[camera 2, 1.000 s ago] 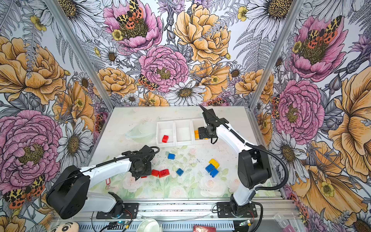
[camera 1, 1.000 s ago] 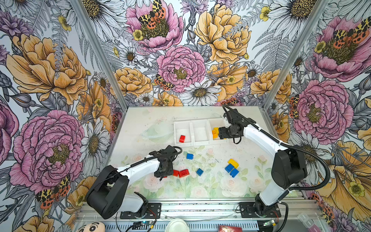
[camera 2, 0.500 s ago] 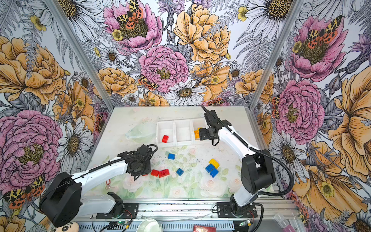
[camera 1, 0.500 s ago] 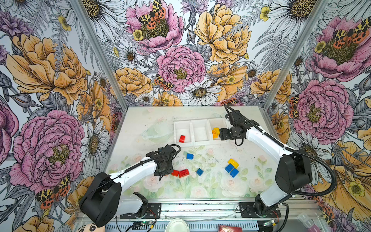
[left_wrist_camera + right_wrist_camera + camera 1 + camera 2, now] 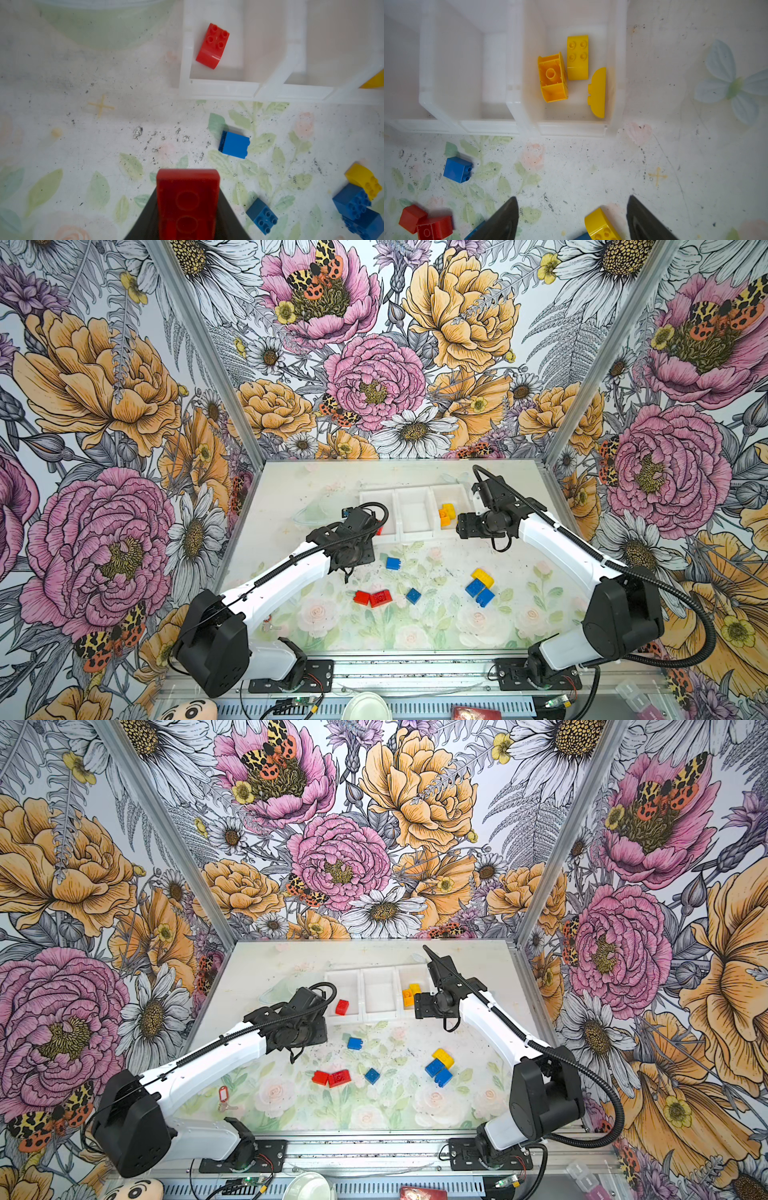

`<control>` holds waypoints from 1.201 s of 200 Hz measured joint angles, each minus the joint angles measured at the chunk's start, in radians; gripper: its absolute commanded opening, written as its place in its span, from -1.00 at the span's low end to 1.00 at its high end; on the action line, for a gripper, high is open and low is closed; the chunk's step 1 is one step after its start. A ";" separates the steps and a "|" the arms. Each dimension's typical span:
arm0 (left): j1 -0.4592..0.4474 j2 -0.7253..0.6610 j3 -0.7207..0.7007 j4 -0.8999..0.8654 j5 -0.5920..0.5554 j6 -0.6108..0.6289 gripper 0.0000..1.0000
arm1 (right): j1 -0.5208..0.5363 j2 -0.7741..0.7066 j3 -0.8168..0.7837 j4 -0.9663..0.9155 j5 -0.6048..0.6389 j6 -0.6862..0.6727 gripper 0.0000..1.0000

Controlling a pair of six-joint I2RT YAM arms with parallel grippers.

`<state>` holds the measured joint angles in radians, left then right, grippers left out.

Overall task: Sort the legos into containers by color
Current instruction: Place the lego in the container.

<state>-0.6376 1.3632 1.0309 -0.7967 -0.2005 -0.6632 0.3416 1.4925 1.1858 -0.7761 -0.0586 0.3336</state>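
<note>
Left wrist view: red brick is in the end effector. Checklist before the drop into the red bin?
1. Grip: left end effector shut on held red brick: ok.
2. Target: red bin holds only a curved red brick, room left: ok.
3. Held brick over the bin: short of the near wall: not ok.
4. Clearance above the rim: ok.
5. Right end effector open, by the yellow bin, away from the path: ok.
</note>
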 measured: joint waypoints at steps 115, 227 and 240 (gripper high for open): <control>0.095 0.521 0.529 0.069 0.086 0.159 -0.45 | 0.000 -0.111 -0.058 0.003 -0.043 0.030 0.67; 0.145 0.733 0.624 0.111 0.141 0.219 0.16 | 0.000 -0.115 -0.071 0.003 -0.050 0.058 0.67; 0.146 0.729 0.612 0.125 0.141 0.219 0.16 | 0.000 -0.115 -0.075 0.004 -0.052 0.069 0.67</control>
<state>-0.4919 2.0918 1.6424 -0.6720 -0.0593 -0.4446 0.3416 1.3777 1.1107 -0.7719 -0.1108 0.4026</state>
